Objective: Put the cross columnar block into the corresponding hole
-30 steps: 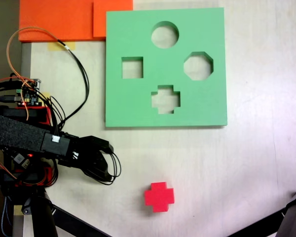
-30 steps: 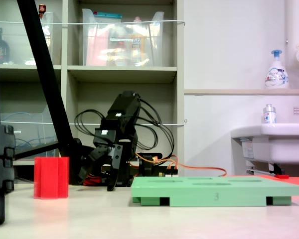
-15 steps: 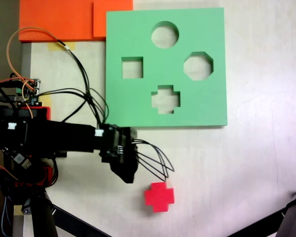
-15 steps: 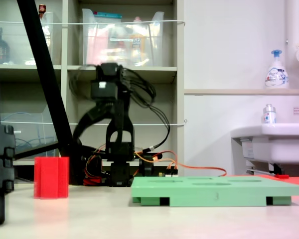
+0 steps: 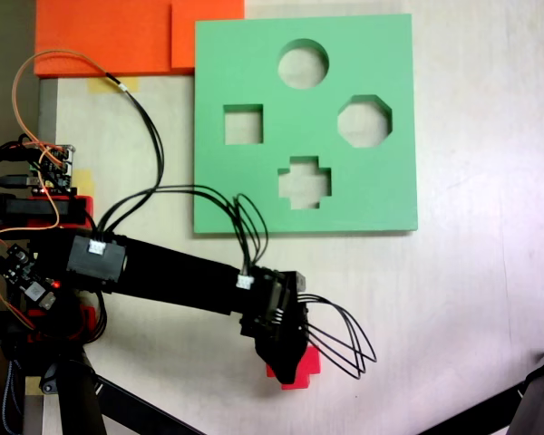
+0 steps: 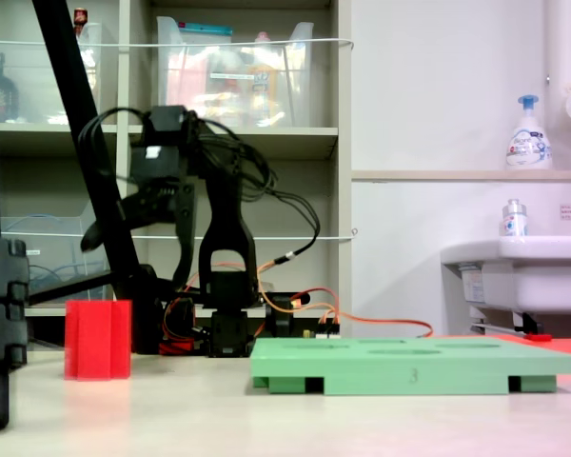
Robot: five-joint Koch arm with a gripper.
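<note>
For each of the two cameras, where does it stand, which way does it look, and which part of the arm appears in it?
A fixed view sits above the table and looks straight down on the green board with its plus-shaped hole; the black arm reaches in from the left, its pincer over the red cross block.
A fixed view sits low at table height and looks sideways toward the shelves; the arm stands raised, its pincer hanging above the block.
Both fixed views share the arm, the block and the board.
</note>
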